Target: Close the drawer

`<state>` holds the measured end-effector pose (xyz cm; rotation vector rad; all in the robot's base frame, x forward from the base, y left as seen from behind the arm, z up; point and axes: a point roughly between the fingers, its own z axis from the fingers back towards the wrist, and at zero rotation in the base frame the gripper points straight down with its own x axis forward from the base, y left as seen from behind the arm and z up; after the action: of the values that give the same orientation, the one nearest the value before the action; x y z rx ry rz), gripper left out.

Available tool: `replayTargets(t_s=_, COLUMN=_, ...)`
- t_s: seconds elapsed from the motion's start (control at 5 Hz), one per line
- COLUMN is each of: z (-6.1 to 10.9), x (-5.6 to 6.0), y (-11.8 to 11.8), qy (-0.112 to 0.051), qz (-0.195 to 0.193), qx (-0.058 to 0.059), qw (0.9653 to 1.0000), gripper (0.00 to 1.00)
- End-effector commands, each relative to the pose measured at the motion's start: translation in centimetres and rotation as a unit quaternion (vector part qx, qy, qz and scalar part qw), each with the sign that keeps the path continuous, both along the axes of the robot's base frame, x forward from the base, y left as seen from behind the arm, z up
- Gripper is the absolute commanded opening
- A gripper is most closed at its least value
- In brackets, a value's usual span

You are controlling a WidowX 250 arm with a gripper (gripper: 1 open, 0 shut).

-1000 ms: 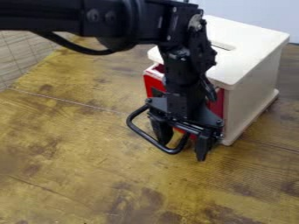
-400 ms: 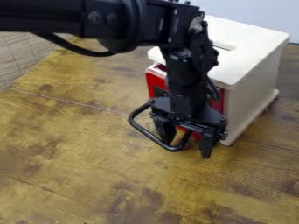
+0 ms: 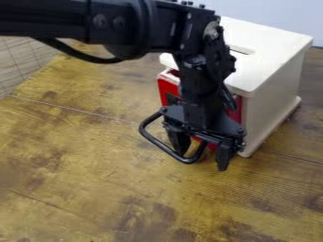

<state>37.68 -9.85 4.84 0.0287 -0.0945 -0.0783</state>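
In the camera view, the red drawer [image 3: 168, 87] is seen at the front of the white cabinet [image 3: 267, 90], its black handle [image 3: 150, 138] at the spread pincer [image 3: 205, 157]. The drawer is best pushed straight inward, with pressure kept centred so that jamming is avoided.

The arm [image 3: 63, 16] is seen in black, and it is extended from the upper left edge of the view, almost level. By a dark cable [image 3: 82, 53] a low curve is formed under it. At the upper middle the arm is bent, and from there the wrist [image 3: 202, 71] is pointed downward, nearly upright. At its lower end the hand [image 3: 202, 157] is carried, with the fingers [image 3: 224, 159] directed down. The hand is held open, and the fingertips are kept apart from each other, one more to the right.
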Motion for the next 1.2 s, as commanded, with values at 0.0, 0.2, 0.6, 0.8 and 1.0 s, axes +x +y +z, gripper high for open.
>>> replayTargets(t_s=0.0, z=-6.3, x=-4.8, y=2.5, qy=0.11, qz=0.007, qx=0.043, qw=0.993, gripper=1.0)
replayTargets(t_s=0.2, z=-6.5, x=-5.5, y=1.9, qy=0.11, qz=0.001, qx=0.047, qw=0.9928, gripper=1.0)
replayTargets(t_s=0.6, z=-3.9, x=-4.4, y=0.7, qy=0.114, qz=-0.003, qx=0.058, qw=0.9918, gripper=1.0)
replayTargets(t_s=0.8, z=-2.8, x=-3.5, y=0.6, qy=0.114, qz=-0.015, qx=0.061, qw=0.9915, gripper=1.0)
replayTargets(t_s=1.0, z=-2.2, x=-2.6, y=0.5, qy=0.114, qz=-0.029, qx=0.064, qw=0.991, gripper=1.0)
